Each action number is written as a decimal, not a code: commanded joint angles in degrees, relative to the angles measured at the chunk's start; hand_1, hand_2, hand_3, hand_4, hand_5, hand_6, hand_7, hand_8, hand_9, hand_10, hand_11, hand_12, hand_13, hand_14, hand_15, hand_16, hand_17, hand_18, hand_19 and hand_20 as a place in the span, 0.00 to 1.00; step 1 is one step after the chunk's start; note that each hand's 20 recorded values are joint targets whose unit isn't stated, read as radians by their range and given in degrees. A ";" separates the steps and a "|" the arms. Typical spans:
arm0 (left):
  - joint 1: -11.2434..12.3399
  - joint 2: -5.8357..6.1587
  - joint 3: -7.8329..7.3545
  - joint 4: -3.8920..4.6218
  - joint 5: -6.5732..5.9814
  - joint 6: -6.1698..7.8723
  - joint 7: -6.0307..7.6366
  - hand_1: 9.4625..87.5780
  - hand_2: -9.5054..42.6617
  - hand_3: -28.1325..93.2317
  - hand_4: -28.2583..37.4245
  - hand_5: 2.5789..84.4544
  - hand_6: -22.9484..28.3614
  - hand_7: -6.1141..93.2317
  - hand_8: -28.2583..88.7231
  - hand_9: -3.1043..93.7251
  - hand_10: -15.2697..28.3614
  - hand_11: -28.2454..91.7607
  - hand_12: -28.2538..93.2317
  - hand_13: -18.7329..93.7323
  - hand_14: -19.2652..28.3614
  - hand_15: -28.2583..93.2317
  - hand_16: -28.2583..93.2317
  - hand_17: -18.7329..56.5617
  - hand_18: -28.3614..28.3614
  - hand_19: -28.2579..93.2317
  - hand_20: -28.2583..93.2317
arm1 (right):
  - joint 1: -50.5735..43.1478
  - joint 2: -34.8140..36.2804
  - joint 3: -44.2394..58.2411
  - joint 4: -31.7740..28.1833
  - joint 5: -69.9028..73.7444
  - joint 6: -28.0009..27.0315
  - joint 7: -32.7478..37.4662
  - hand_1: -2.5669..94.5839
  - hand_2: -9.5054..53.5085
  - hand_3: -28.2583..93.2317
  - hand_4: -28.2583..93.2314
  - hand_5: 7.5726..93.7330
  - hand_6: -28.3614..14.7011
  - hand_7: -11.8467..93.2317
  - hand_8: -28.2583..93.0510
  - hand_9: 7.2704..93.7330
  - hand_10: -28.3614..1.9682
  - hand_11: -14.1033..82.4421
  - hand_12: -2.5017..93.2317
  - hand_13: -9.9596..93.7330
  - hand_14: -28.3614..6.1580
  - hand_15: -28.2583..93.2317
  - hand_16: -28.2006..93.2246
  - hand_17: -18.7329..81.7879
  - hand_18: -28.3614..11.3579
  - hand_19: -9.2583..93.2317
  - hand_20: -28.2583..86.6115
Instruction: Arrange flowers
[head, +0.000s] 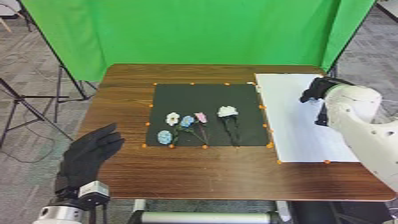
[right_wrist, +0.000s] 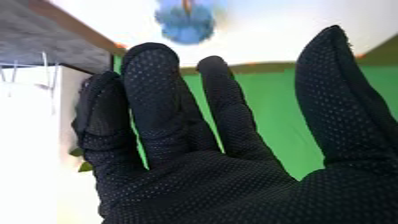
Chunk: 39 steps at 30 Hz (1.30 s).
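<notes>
The fingers of the right hand were extended and apart, holding nothing; a blue flower lay beyond their tips on the mat. Leftward, the rightmost white flower lay on the mat, stems toward the robot, nearer this hand than the open left.

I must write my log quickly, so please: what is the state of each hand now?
Left hand: open, fingers straight, holding nothing.
Right hand: open, fingers extended and apart, holding nothing.
</notes>
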 joint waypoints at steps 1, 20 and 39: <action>-0.30 -0.27 0.46 0.05 -0.17 -0.37 -0.55 0.22 0.28 0.91 0.12 0.51 0.70 0.27 0.15 0.43 0.86 0.57 0.33 0.39 0.99 0.77 0.12 0.12 0.89 0.73 0.29 | -1.06 -0.92 -0.33 1.40 -1.30 -1.02 1.50 0.25 0.16 0.92 0.01 0.36 0.56 0.22 0.15 0.38 0.34 0.22 0.19 0.67 0.50 0.90 0.34 0.56 0.19 1.00 0.45; -0.61 -0.73 0.59 0.22 0.11 -0.54 -1.10 0.22 0.28 0.91 0.12 0.51 0.71 0.27 0.15 0.43 0.86 0.58 0.33 0.39 0.99 0.77 0.12 0.12 0.89 0.73 0.29 | -2.80 1.90 -4.30 0.40 -6.53 10.15 0.06 0.41 0.03 0.94 0.00 0.58 0.54 0.30 0.12 0.59 0.53 0.35 0.19 0.73 0.65 0.88 0.35 0.59 0.26 1.00 0.42; -0.43 -0.35 0.59 0.29 0.08 -0.57 -1.29 0.22 0.28 0.91 0.12 0.51 0.71 0.27 0.15 0.43 0.86 0.58 0.32 0.39 0.99 0.77 0.11 0.12 0.89 0.73 0.28 | -4.09 3.46 -6.23 -1.75 -6.62 17.85 0.81 0.60 0.00 0.86 0.00 0.80 0.67 0.47 0.27 0.93 0.78 0.35 0.45 0.87 0.79 0.84 0.41 0.70 0.32 1.00 0.46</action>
